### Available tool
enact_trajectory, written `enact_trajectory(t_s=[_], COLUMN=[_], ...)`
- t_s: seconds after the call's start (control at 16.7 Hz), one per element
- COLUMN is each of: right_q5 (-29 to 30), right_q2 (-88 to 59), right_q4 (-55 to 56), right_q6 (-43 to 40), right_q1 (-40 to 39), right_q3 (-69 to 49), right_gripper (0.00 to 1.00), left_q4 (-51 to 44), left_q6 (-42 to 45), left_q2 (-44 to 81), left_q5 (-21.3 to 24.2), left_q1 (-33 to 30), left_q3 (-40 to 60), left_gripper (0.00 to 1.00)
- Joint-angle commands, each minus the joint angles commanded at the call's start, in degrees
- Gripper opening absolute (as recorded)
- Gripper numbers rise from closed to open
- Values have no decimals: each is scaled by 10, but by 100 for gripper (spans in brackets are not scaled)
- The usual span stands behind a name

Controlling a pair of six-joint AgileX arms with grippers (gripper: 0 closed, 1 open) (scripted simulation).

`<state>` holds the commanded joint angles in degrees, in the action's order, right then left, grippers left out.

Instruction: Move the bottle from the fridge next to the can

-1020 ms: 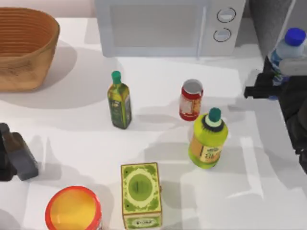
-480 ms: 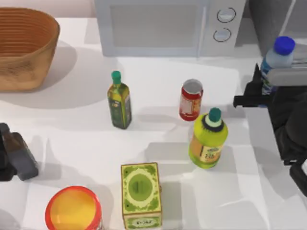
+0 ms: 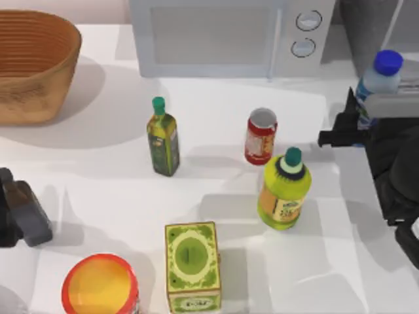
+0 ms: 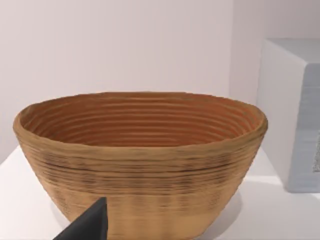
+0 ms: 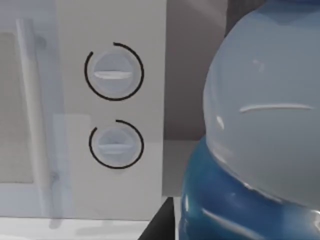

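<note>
The right tool is at the right side of the counter, in front of the fridge. Its fingers are closed on the body of the bottle, which stands upright with its blue cap uppermost. The bottle is outside the fridge body, between the fridge and the microwave corner. In the right wrist view the bottle sits close to the camera, its clear shoulder above the blue label band, with the two round knobs of the microwave behind it.

The can stands upright near the counter centre, well apart from the bottle. A fat yellow-green bottle stands just beside the can, on the near side. A dark green oil bottle stands to the left of the can. A green carton and a red tub with an orange-yellow top are at the near edge.

The left tool is parked at the left edge of the counter; its finger opening cannot be determined. The left wrist view faces the woven basket, which sits at the far left of the counter.
</note>
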<state>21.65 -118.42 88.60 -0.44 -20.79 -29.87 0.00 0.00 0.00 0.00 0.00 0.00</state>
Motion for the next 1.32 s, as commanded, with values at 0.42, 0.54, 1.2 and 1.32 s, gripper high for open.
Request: enact_trajectory(t_s=[0.42, 0.54, 1.2, 1.32], right_q5=[0, 0, 8, 18], right_q2=[0, 0, 7, 15], right_q4=[0, 0, 15, 31], right_q6=[0, 0, 0, 0], right_q1=[0, 0, -8, -18], right_q3=[0, 0, 21, 47], right_gripper=[90, 100, 100, 100], left_q4=[0, 0, 0, 0], left_q6=[0, 0, 0, 0], left_q2=[0, 0, 0, 0], left_q5=[0, 0, 0, 0], left_q1=[0, 0, 0, 0], left_q3=[0, 0, 0, 0], left_gripper=[100, 100, 100, 100])
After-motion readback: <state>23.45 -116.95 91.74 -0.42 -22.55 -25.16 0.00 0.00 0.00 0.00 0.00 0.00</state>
